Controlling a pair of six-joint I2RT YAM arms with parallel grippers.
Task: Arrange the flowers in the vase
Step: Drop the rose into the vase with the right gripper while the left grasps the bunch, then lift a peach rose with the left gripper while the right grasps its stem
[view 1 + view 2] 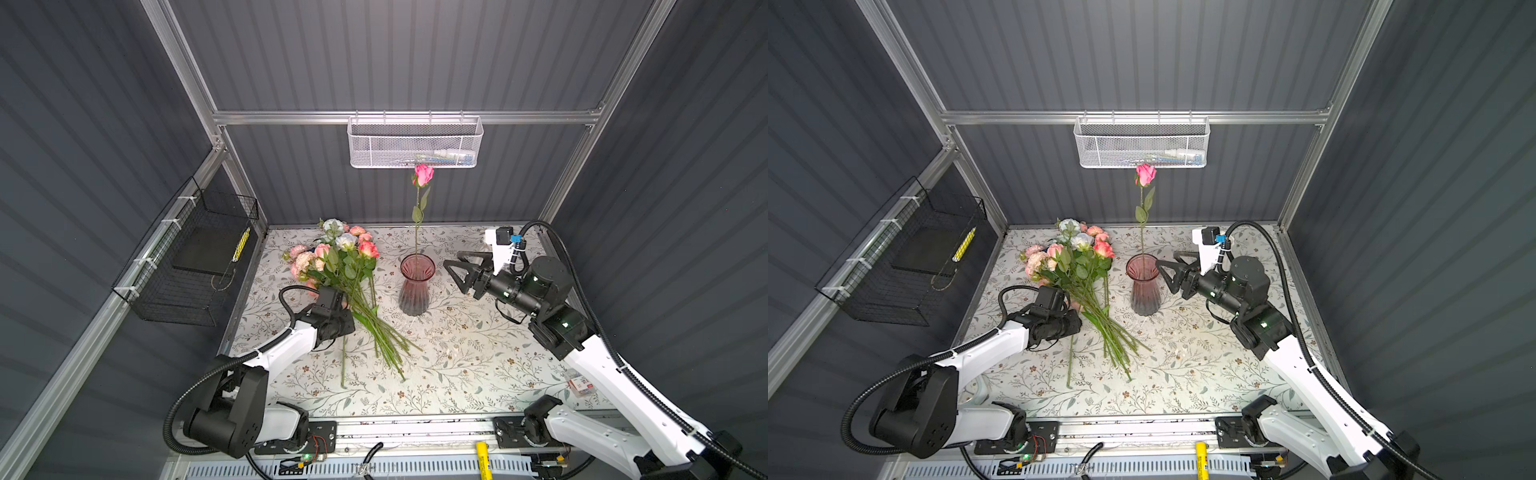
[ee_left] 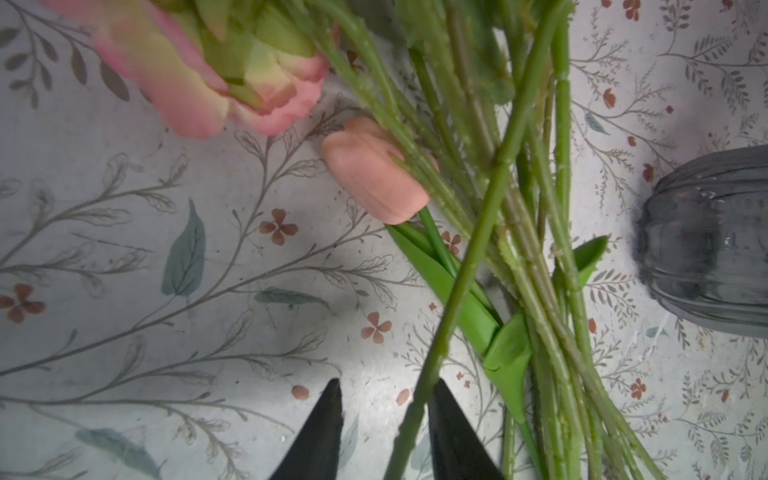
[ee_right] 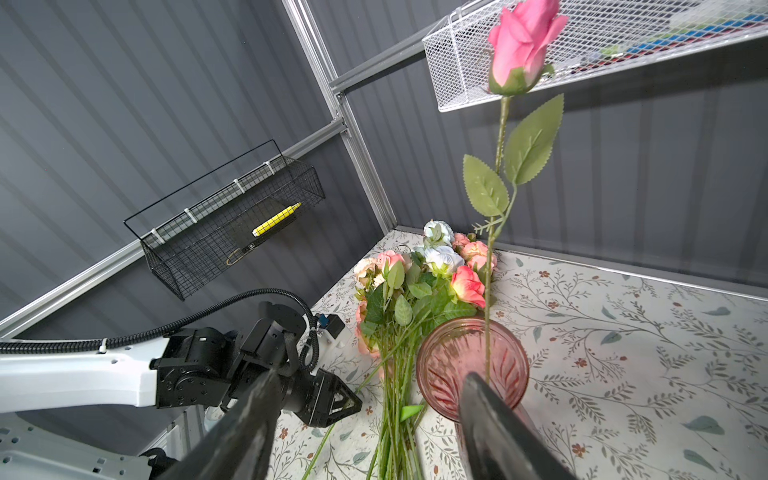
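Note:
A pink ribbed glass vase (image 1: 415, 291) (image 1: 1144, 286) (image 3: 471, 365) stands mid-table with one tall pink rose (image 1: 423, 174) (image 3: 521, 45) upright in it. The other flowers (image 1: 345, 266) (image 1: 1077, 262) lie bunched to its left, heads toward the back wall, stems (image 2: 540, 270) fanning forward. My left gripper (image 2: 386, 388) is low over the stems. One green stem (image 2: 469, 257) runs between its jaws, against one finger, with a gap to the other. A peach tulip bud (image 2: 374, 170) lies under the stems. My right gripper (image 1: 453, 259) (image 3: 368, 380) hovers just right of the vase rim, open and holding nothing.
A white mesh basket (image 1: 415, 143) hangs on the back wall just above the rose head. A black wire basket (image 1: 195, 257) with a yellow marker hangs on the left wall. A small packet (image 1: 579, 384) lies at the table's right edge.

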